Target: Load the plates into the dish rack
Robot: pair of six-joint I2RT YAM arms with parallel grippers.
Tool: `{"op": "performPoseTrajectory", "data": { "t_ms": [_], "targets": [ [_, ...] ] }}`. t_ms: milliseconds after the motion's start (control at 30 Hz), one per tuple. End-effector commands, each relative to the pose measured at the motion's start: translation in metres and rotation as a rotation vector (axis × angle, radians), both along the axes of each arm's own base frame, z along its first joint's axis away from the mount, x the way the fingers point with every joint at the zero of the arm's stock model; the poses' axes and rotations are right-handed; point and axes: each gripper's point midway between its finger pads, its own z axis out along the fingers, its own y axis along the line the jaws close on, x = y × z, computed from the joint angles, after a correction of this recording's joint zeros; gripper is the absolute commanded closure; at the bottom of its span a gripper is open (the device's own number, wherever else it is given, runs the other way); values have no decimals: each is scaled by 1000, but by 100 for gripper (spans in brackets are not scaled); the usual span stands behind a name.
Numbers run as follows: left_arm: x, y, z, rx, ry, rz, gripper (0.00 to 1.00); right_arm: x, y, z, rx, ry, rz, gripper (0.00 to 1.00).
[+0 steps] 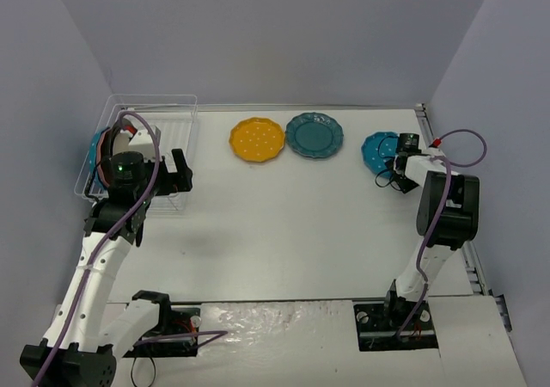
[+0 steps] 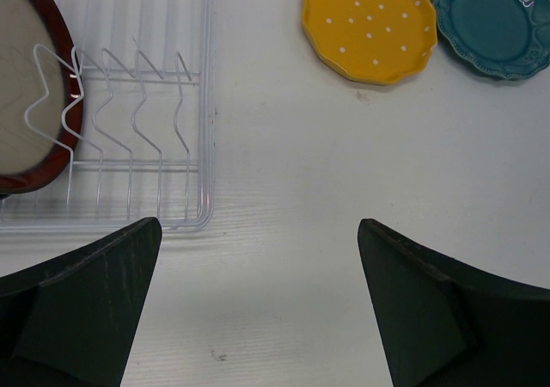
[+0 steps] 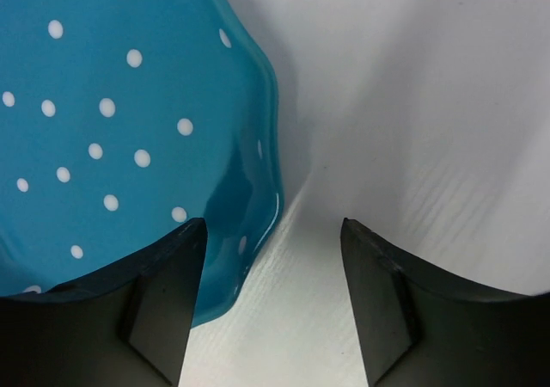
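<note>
The clear dish rack (image 1: 176,138) stands at the far left and holds several upright plates, among them a dark-rimmed cream one (image 2: 26,103) and a blue one (image 1: 93,152). A yellow dotted plate (image 1: 257,138) and a dark teal plate (image 1: 314,134) lie flat at the table's back; both show in the left wrist view, the yellow plate (image 2: 369,26) and the teal plate (image 2: 494,21). A bright blue dotted plate (image 3: 112,138) lies at the right. My left gripper (image 2: 258,310) is open and empty beside the rack. My right gripper (image 3: 273,301) is open, its jaws straddling the blue plate's rim.
White wire tines (image 2: 137,103) stand free in the rack's right part. Grey walls close in the table on three sides. A cable (image 1: 460,146) loops over the right arm.
</note>
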Motion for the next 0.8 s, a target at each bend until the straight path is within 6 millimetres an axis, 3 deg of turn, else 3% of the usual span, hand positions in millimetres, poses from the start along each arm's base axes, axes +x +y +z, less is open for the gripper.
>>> {"op": "performPoseTrajectory", "data": {
  "t_ms": [0,200,433,567,600,700,767],
  "targets": [
    [6,-4,32,-23,-96,-9,3,11,0,-6,30,-8,-5,44],
    [6,-4,33,-21,-99,-9,3,7,1,-13,52,2,-13,67],
    [5,-8,34,-41,-102,-27,3,-21,-2,-10,43,31,9,98],
    [6,-16,33,-77,-97,-53,3,-40,8,-6,46,39,70,100],
    [6,-19,32,-91,-94,-62,3,-51,13,-6,46,48,96,100],
    [7,-28,31,-135,-80,-92,3,-59,35,7,46,1,188,100],
    [7,-32,30,-156,-73,-100,3,-68,48,4,50,12,233,100]
  ]
}}
